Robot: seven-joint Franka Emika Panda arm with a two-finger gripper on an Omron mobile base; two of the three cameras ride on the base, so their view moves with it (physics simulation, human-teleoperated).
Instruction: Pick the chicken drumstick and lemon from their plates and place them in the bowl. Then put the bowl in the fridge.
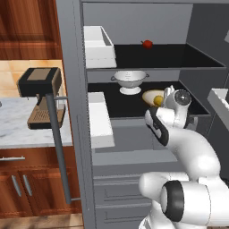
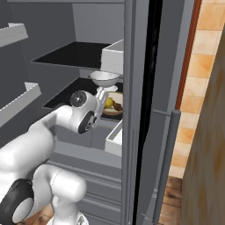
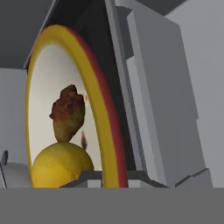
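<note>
- Left base view: fridge [image 1: 76,112] open. The arm reaches in to the 2nd shelf down. bowl [image 1: 152,96] sits on that black shelf with the lemon [image 1: 158,100] inside, just beside the metal colander [image 1: 130,80]. red fruit [image 1: 147,44] on the shelf above. The wrist hides the fingers here.
- Right base view: gripper [image 2: 103,97] at the bowl's [image 2: 115,104] near rim. lemon [image 2: 108,103] and chicken drumstick [image 2: 117,106] both lie inside it. The bowl is on the same shelf as the colander [image 2: 104,78].
- Hand view: bowl [image 3: 103,127] seen edge-on and rolled. drumstick [image 3: 68,113] is above the lemon [image 3: 61,165] in the cream interior. Jaws read partly open, apparently pinching the bowl rim, though the contact itself is hidden.
- Step: last 1, bowl into fridge, both foods already loaded. The bowl looks seated on the shelf.
- Next: release the rim, then back straight out, clear of the colander and door bins.
</note>
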